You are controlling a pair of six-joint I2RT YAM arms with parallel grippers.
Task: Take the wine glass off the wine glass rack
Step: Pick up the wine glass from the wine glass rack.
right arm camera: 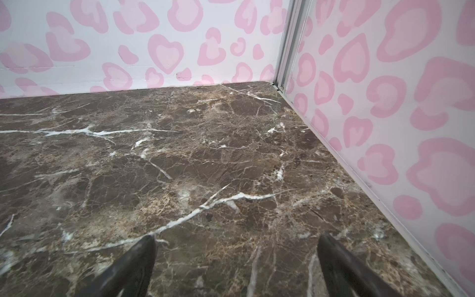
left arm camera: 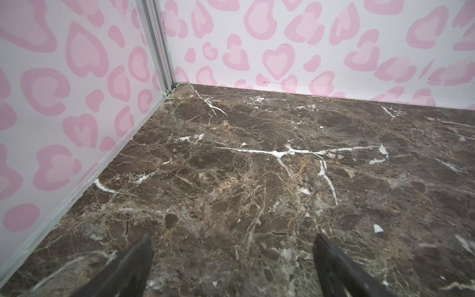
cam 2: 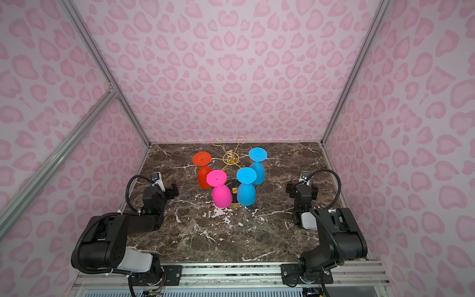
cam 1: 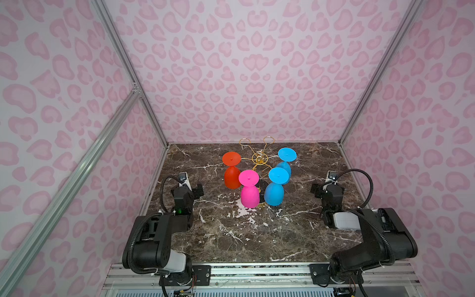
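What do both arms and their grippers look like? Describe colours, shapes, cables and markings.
The left arm and right arm are chunky matte-black housings, each with one pale grey segment. A black corrugated hose loops to each wrist. A green light glows on the left arm. The left gripper and right gripper have dark, tapering fingers. No lettering is legible.

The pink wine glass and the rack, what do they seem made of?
The pink wine glass: likely plastic or silicone; opaque, matte, evenly coloured, no see-through or glints. The wine glass rack: probably metal wire, shiny gold finish, thin bent loops.
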